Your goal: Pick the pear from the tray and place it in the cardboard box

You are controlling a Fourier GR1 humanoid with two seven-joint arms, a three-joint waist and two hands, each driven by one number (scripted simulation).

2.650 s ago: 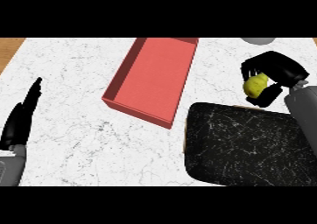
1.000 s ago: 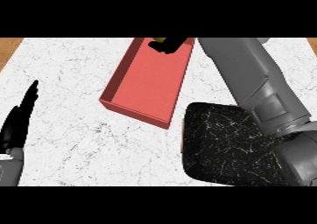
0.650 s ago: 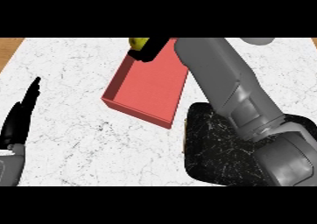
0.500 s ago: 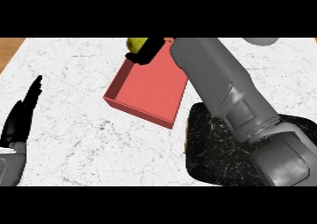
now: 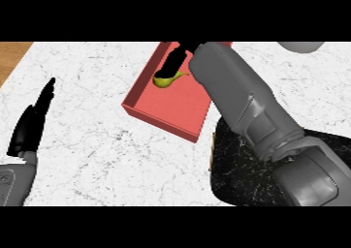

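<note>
White marble surface point(image 5: 100, 145), veined in grey, fills most of the head view. A strip of brown wood point(image 5: 7, 63) shows beyond the surface's left edge at the upper left. A pale grey rounded object point(image 5: 301, 46), cut off by the frame, sits at the upper right.

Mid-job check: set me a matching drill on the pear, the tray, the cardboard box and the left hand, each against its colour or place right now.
Things:
1. pear
2. tray
3. cardboard box
4. left hand

Descriptions:
A. black with pale veins, lower right
B. fingers straight, resting at the view's left
C. yellow-green, inside the box just below the right hand
D. red, open-topped, upper middle of the view

Pairs: 1-C, 2-A, 3-D, 4-B
</note>
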